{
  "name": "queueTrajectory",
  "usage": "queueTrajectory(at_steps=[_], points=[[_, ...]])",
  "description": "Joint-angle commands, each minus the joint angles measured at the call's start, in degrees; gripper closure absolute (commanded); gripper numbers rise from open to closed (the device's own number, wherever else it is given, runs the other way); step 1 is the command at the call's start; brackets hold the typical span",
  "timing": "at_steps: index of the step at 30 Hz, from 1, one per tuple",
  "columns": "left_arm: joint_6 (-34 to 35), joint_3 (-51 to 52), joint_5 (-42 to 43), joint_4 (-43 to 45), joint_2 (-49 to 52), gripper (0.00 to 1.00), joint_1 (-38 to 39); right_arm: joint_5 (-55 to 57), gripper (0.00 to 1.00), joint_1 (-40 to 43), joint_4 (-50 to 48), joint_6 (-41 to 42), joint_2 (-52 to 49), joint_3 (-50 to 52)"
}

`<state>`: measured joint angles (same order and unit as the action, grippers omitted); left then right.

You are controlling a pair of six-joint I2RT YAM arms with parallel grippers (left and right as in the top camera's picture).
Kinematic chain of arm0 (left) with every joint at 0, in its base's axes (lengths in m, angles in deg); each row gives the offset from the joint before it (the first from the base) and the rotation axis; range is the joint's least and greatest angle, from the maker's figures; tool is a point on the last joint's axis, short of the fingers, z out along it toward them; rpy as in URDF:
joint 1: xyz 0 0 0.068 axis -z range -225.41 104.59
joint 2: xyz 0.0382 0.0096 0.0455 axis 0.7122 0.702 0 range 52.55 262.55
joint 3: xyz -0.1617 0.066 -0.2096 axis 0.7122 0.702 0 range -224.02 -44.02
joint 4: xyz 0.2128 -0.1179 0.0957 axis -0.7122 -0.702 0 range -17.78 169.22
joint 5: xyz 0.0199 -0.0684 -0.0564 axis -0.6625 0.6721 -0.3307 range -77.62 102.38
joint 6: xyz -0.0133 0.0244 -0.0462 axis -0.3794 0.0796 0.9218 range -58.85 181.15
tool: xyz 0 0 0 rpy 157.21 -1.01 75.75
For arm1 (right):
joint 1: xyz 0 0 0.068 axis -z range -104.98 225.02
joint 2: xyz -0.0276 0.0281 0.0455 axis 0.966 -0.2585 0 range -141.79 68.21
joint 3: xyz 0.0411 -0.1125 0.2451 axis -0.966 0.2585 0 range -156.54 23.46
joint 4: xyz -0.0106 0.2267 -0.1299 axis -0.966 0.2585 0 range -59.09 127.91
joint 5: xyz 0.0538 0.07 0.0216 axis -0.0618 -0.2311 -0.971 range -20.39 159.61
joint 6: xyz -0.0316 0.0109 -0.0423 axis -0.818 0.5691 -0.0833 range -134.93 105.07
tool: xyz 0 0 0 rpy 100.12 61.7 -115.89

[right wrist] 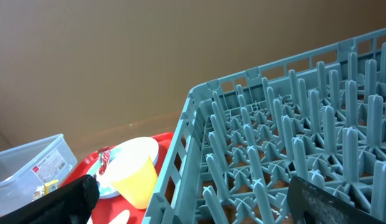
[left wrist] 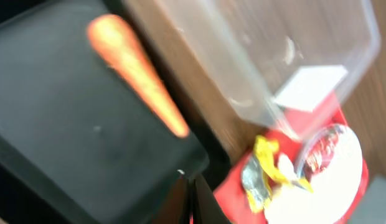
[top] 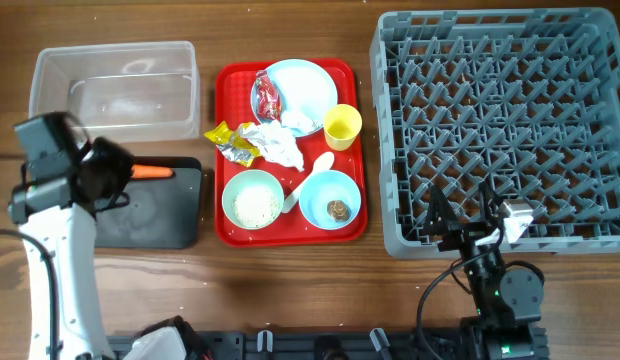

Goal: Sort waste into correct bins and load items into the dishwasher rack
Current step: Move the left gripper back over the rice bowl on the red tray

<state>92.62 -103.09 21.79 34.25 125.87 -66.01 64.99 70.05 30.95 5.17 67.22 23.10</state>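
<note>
We can read no text anywhere. The clear plastic tub (top: 115,48) carries a white sticker (right wrist: 46,165) with a red mark and small print, too blurred to read.

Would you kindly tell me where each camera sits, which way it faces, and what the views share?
Overhead: above the table, facing straight down on clear tub, black tray, red tray, rack; left arm, right arm at bottom.
Left wrist: behind the shut left gripper, looking down past the carrot on the black tray.
Right wrist: behind the open right gripper, facing across the rack.
Shared: overhead and right wrist show the yellow cup.
</note>
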Motion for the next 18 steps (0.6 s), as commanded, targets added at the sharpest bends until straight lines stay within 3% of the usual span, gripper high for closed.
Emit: queueTrajectory(at_steps=[1,8,13,18], points=[[-2.99,-4.81,-2.56,-1.64,-0.94,0.96,8.11,0.76,0.0,-0.33,-0.17,-0.42,0.42,0.07],[-2.51,-5.92,-11.41,-2.34,-0.33,0.96,25.57,0.76,0.0,-0.33,-0.17,-0.44,0.42,0.07],[-2.49,-5.92,-12.11,-2.84,3.85,0.96,37.94,0.76,0.0,-0.33,-0.17,-0.42,0.42,0.07],[-2.1,-5.88,-12.94,-2.86,9.25,0.92,45.31,0.74,0.0,-0.33,-0.17,-0.42,0.42,0.07]])
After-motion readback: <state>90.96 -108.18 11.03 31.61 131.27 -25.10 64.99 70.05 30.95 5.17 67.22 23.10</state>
